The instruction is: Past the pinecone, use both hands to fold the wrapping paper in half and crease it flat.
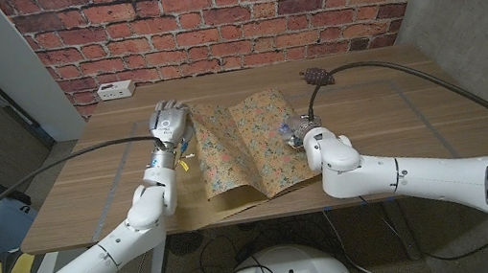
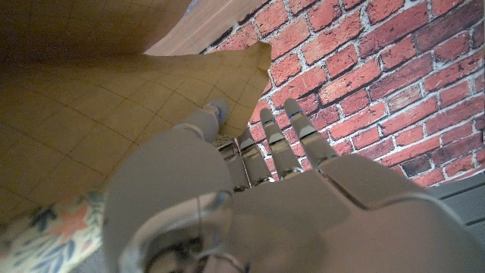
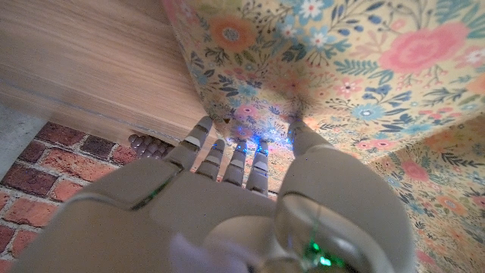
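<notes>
Head view is showing the wooden table (image 1: 388, 125) filling the middle of the frame, brick wall (image 1: 235, 12) running across the top. Wrapping paper (image 1: 251, 150) is lying at the table's centre, floral side up, partly folded with a valley crease running down its middle and both side flaps lifting; its near edge is reaching the table's front edge. Left robot hand (image 1: 168, 125) is sitting at centre-left, against the paper's left edge, fingers pointing toward the wall; left wrist view is showing the thumb (image 2: 206, 121) touching the paper's plain underside (image 2: 91, 114) with the other fingers spread straight beyond the corner, so nothing is being clamped. Right robot hand (image 1: 301, 130) is sitting right of centre at the paper's right edge; right wrist view is showing its thumb (image 3: 307, 136) and fingertips pressing at the lifted floral flap (image 3: 341, 68), but whether it is actually pinching the sheet cannot be told. Pinecone (image 1: 316, 75) is sitting small in the upper middle right, behind the right robot hand, apart from the paper. White box is lying at the table's upper-left corner by the wall.
</notes>
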Controlling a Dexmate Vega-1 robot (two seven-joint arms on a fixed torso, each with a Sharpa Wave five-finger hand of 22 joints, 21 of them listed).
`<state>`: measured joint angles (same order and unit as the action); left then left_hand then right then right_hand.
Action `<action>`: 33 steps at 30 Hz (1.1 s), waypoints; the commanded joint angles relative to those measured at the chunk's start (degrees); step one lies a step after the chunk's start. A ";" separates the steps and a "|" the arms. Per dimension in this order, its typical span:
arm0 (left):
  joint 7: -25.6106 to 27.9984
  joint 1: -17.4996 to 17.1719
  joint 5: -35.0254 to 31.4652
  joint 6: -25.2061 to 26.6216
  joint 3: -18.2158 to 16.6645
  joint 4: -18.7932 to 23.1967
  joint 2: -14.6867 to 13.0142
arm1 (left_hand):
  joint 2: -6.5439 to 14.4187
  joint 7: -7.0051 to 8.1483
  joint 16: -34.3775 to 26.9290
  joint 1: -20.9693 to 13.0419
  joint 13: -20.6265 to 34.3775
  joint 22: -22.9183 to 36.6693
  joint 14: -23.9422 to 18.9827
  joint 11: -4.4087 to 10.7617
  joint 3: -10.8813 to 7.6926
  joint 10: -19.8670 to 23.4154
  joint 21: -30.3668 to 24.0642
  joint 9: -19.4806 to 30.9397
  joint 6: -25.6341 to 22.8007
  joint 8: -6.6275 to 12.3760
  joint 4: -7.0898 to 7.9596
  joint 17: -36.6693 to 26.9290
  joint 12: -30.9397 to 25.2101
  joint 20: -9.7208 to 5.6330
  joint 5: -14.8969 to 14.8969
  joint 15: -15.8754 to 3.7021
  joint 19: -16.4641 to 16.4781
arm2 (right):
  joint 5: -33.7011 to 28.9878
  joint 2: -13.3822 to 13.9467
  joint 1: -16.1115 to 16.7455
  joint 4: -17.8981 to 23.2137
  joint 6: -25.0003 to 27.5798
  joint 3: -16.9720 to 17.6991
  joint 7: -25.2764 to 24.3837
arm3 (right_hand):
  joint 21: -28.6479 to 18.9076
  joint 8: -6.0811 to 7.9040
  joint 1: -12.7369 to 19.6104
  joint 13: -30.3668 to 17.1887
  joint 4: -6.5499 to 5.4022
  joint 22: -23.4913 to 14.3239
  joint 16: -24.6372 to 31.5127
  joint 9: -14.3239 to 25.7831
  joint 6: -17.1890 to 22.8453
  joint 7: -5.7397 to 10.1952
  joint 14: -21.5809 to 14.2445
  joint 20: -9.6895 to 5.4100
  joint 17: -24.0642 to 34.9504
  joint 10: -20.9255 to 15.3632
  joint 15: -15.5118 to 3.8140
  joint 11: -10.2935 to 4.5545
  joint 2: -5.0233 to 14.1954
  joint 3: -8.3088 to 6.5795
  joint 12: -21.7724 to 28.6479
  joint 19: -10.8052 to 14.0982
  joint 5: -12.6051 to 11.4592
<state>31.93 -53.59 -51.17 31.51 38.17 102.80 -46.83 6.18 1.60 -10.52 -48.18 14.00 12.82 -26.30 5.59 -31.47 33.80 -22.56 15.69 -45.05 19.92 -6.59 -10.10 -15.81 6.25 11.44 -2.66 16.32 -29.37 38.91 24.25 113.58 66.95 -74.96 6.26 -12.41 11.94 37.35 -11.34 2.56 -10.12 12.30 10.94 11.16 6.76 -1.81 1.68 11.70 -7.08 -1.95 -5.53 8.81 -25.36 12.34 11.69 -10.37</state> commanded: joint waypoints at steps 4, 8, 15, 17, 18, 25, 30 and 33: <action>6.05 -4.90 19.71 -20.22 -9.51 2.46 -1.97 | -2.20 -0.16 -0.71 20.92 0.72 -0.25 1.53 -1.69 6.24 -1.86 0.97 -3.01 4.25 -5.63 9.32 -0.74 1.25 1.79 -1.66 -1.76 -3.08 | -2.04 -1.23 -1.93 -1.74 1.17 -3.85 2.00 | 0.14 -0.30 0.86 -0.08 1.68 -0.17 -0.01 -0.06 0.03 -0.45 -0.11 0.97 -0.18 -0.77 -0.86 1.05 -1.84 0.42 0.14 0.10 0.04; 7.31 -5.96 27.16 -29.20 -12.43 1.18 -0.82 | -4.02 -0.64 -0.76 28.60 0.94 -0.26 2.40 -2.79 9.93 -3.14 1.59 -3.41 7.00 -7.49 12.81 -0.90 1.73 2.97 -1.27 0.24 -4.73 | -2.06 -1.31 -1.79 -1.88 1.08 -3.72 1.84 | 0.13 -0.38 1.05 -0.08 2.15 -0.17 0.00 -0.06 -0.07 -0.54 -0.24 1.17 -0.26 -0.81 -0.72 1.53 -2.35 0.68 0.06 0.23 -0.05; 10.15 -6.99 34.16 -42.15 -15.38 -2.04 2.89 | -5.14 0.49 -1.22 33.31 1.13 -0.33 1.51 -3.70 12.11 -4.57 1.33 -3.87 14.28 -9.81 14.30 -0.86 2.24 4.38 -0.55 1.55 -3.93 | -2.10 -1.83 -2.02 -2.47 1.50 -4.04 2.07 | 0.17 -0.48 1.21 -0.09 2.61 -0.17 0.08 -0.06 -0.21 -0.60 -0.50 1.36 -0.31 -0.93 -0.74 2.08 -2.80 1.04 -0.01 0.30 -0.18; 10.99 -7.27 35.40 -45.32 -16.23 -2.83 4.07 | -5.29 0.51 -1.23 33.99 1.17 -0.35 1.40 -3.95 12.41 -5.75 1.24 -3.97 16.24 -10.07 14.36 -0.85 2.67 4.53 -0.40 1.68 -3.65 | -2.02 -1.87 -2.07 -2.55 1.44 -4.03 2.06 | 0.18 -0.50 1.22 -0.09 2.67 -0.18 0.08 -0.06 -0.24 -0.59 -0.52 1.40 -0.31 -0.94 -0.72 2.05 -2.84 1.11 -0.02 0.30 -0.20; 11.23 -7.44 35.96 -46.71 -16.70 -3.05 4.54 | -5.33 0.68 -1.23 34.17 1.18 -0.36 1.35 -3.93 12.49 -6.17 1.24 -3.99 16.78 -10.08 14.35 -0.85 2.82 4.62 -0.34 1.71 -3.62 | -2.09 -1.97 -2.20 -2.68 1.62 -4.18 2.13 | 0.18 -0.51 1.22 -0.10 2.69 -0.18 0.08 -0.06 -0.27 -0.61 -0.51 1.43 -0.31 -0.94 -0.70 2.13 -2.85 1.13 -0.03 0.31 -0.21; 16.48 -8.70 32.02 -52.35 -20.05 -2.53 7.70 | -5.76 -0.20 -1.09 34.25 1.30 -0.45 1.58 -3.62 12.62 -6.26 1.46 -4.01 15.07 -8.59 13.67 -0.80 2.70 4.82 0.00 1.69 -3.91 | -1.87 -2.15 -2.14 -2.92 1.47 -4.03 1.68 | 0.24 -0.60 1.18 -0.12 2.86 -0.19 0.11 -0.05 -0.43 -0.67 -0.57 1.62 -0.29 -1.01 -0.64 2.48 -2.98 1.46 -0.09 0.26 -0.29; 15.01 -10.05 30.07 -50.29 -21.74 0.44 8.00 | -5.62 0.04 -1.12 33.66 1.38 -0.49 1.50 -3.75 12.30 -5.92 1.49 -3.99 14.95 -8.39 13.04 -0.77 2.49 4.74 0.13 1.64 -3.87 | -1.83 -2.17 -2.00 -2.81 1.26 -3.82 1.19 | 0.26 -0.64 1.09 -0.13 2.89 -0.19 0.19 -0.04 -0.52 -0.68 -0.71 1.63 -0.26 -1.11 -0.75 2.47 -2.99 1.66 -0.10 0.27 -0.32; 11.80 -11.28 30.66 -46.96 -22.71 3.14 7.70 | -4.30 0.25 -1.23 31.20 1.47 -0.56 1.08 -3.69 10.75 -5.44 1.29 -3.99 14.23 -7.90 11.23 -0.68 2.21 4.34 0.11 1.28 -3.18 | -1.42 -2.16 -1.71 -2.62 0.98 -3.29 0.98 | 0.26 -0.66 1.05 -0.14 2.90 -0.20 0.21 -0.04 -0.56 -0.72 -0.75 1.66 -0.25 -1.14 -0.73 2.49 -2.98 1.74 -0.11 0.28 -0.33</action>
<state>45.65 -61.68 -19.88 -15.51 20.02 101.08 -41.06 0.81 1.57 -11.49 -14.52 15.34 12.24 -24.68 1.85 -19.58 27.58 -20.85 11.70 -29.83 11.41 6.22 -10.71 -12.99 10.65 11.29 -1.01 12.37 -31.36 36.92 22.20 110.90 68.38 -78.87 8.07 -12.41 11.43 38.39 -11.33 5.37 -10.13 12.30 10.95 10.63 6.23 -2.04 2.89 11.35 -8.08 -2.16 -3.25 6.26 -23.65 12.34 11.87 -10.38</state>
